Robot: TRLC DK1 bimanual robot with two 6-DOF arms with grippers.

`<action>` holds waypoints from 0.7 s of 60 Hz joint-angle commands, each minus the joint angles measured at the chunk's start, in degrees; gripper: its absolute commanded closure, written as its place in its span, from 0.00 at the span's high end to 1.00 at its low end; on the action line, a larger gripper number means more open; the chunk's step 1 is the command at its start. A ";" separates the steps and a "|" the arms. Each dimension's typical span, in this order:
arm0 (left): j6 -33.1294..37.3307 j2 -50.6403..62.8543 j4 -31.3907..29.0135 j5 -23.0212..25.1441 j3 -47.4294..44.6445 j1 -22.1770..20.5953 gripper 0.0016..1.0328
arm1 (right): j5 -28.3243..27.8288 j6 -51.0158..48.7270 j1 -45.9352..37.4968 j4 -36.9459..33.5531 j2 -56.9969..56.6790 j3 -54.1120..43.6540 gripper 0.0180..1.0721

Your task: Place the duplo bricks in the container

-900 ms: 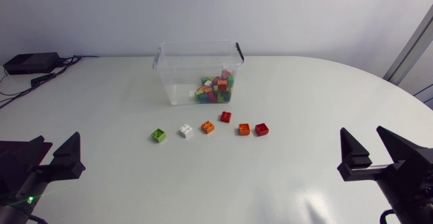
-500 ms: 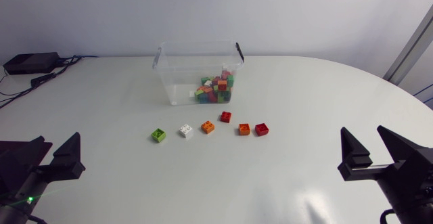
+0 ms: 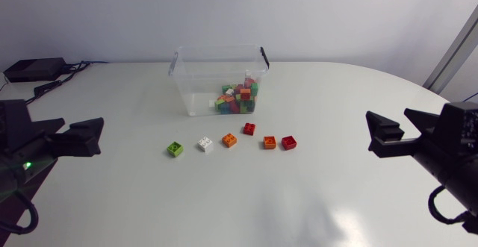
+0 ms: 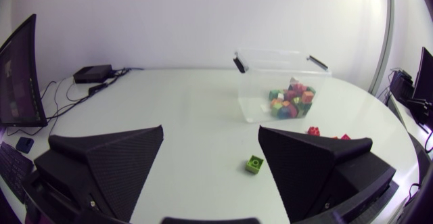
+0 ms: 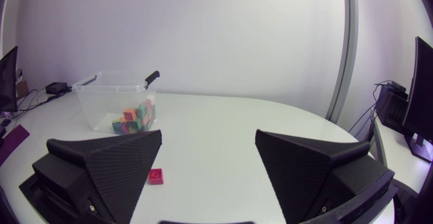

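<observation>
Matte black left hand (image 4: 210, 128), right hand (image 5: 209, 132)

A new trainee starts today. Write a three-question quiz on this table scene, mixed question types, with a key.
1. Multiple choice: how many loose bricks lie on the table outside the container? A four, B six, C eight.
2. True or false: the left gripper and the right gripper are both open, holding nothing.
3. Fill in: the loose brick nearest the container is coloured ___.
Key: 1 B; 2 true; 3 red.
</observation>
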 commanded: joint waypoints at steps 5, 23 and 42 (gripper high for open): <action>2.39 13.61 -4.35 0.17 7.76 -2.84 0.93 | 0.54 1.20 1.94 -4.95 9.00 7.06 0.95; 15.05 39.63 -13.22 0.35 20.94 -6.53 0.95 | 3.09 -1.97 5.02 -19.72 20.78 18.13 0.95; 20.14 60.02 -19.81 6.67 33.77 -7.15 0.94 | 0.98 -12.96 5.20 -29.04 34.66 26.13 0.95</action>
